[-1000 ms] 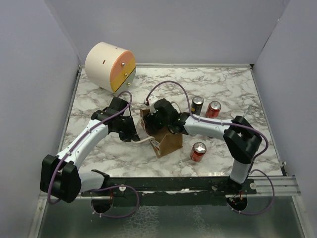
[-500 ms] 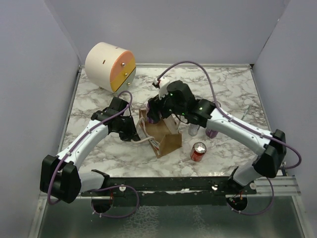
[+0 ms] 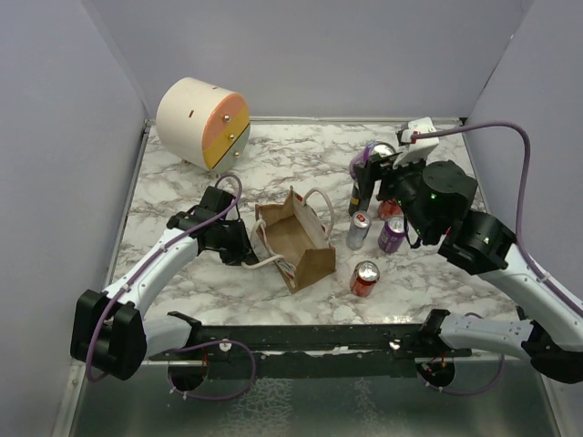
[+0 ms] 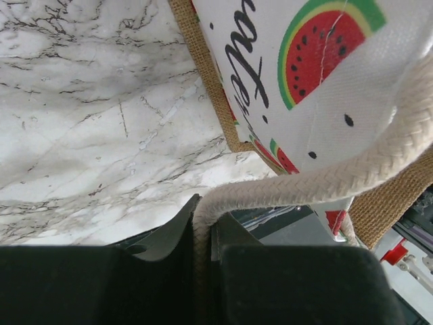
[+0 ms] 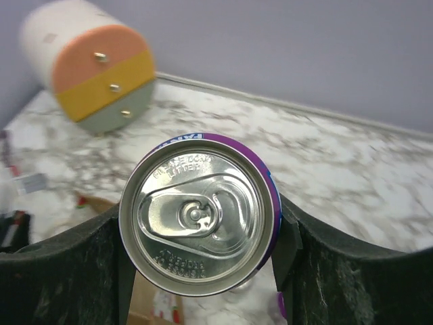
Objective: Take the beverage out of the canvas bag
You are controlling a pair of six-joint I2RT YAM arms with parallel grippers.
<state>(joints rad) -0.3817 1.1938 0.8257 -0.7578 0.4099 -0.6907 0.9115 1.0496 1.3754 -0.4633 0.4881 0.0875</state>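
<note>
Clenched in the right gripper (image 5: 201, 227) – a purple-sided beverage can (image 5: 199, 218), tipped on its side, with its silver lid and pull tab turned to the wrist camera. Squeezed from both sides by the black fingers (image 5: 64, 267). Held up off the marble table (image 3: 437, 164), outside the canvas bag (image 3: 312, 262) and well to its far right. Raised over a small group of standing cans: a silver can (image 3: 359, 230) just beside a second purple can (image 3: 392, 234), and a red can (image 3: 365, 278) nearer the arm bases.

Pinched tight in the left gripper (image 4: 203, 233) – one white rope handle (image 4: 325, 179) of the bag, its braid running down between the two fingers. Just beyond, in the left wrist view, the bag's white panel with watermelon slices and black lettering, edged in tan weave.

Seen from above: bag upright near the middle of the table, mouth open upward, left gripper at its left side. At the far-left corner, well apart from the bag, a cream-and-orange drum (image 3: 202, 123) lying on its side.
</note>
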